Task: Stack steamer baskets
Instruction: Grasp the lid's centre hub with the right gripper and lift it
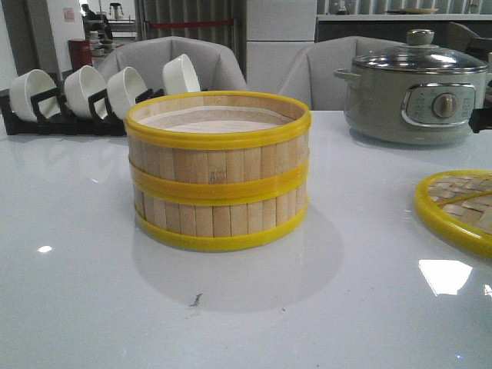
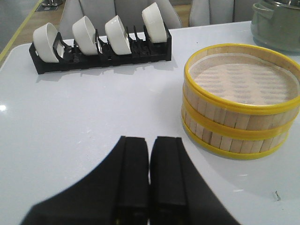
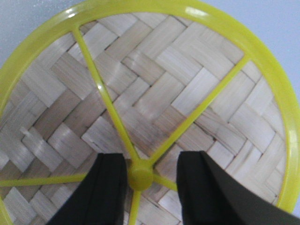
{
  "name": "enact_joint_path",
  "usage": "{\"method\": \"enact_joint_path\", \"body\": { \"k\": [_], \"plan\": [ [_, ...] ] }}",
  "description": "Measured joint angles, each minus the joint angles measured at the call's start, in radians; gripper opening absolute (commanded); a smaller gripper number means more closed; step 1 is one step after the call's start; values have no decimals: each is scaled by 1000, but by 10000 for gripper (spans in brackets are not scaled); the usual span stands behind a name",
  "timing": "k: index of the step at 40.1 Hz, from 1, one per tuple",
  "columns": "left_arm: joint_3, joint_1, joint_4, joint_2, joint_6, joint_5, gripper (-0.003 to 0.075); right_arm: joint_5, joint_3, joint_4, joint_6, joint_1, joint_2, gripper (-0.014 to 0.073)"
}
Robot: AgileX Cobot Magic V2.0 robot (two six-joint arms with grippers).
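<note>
Showing the workspace from near to far, the views begin with the grippers. The left gripper (image 2: 149, 173) has its two black fingers (image 2: 133, 173) pressed together along their inner faces, with nothing between them; it hangs over bare white table (image 2: 84, 117), apart from the stack. The right gripper (image 3: 151, 187) has its fingers (image 3: 110, 187) spread, one on either side of the small yellow knob (image 3: 139, 177) at the hub of a woven lid (image 3: 154, 93). Whether the pads touch the knob cannot be told; a narrow gap shows on at least one side. The right wrist looks almost straight down on this lid, a round disc of plaited pale bamboo with a yellow rim and yellow spokes running out from the hub. In the front view the same lid lies flat at the table's right edge, partly out of frame, and part of the right gripper shows above it.

At mid-table stand the steamer baskets (image 1: 217, 173), one set squarely on the other, their yellow rims meeting in a band halfway up the slatted wall. A pale liner shows inside the upper basket.

Farther back, on the left, a black rack (image 1: 69, 115) holds four white bowls (image 1: 181, 77) on edge. On the right, a grey electric pot (image 1: 419, 96) with a glass cover stands near the far edge of the table.
</note>
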Motion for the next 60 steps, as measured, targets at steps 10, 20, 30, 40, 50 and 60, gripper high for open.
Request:
{"method": "enact_joint_path", "body": {
  "k": [10,20,30,40,50,60],
  "plan": [
    [0,0,0,0,0,0,86,-12,0,0,0,0,1,364],
    [0,0,0,0,0,0,86,-12,-2,1,0,0,17,363],
    [0,0,0,0,0,0,86,-14,-2,17,0,0,17,212],
    [0,0,0,0,0,0,86,-10,-5,33,0,8,17,23],
    [0,0,0,0,0,0,86,63,-57,33,0,64,23,23],
    [0,0,0,0,0,0,86,189,-261,33,0,166,-1,23]
  ]
}}
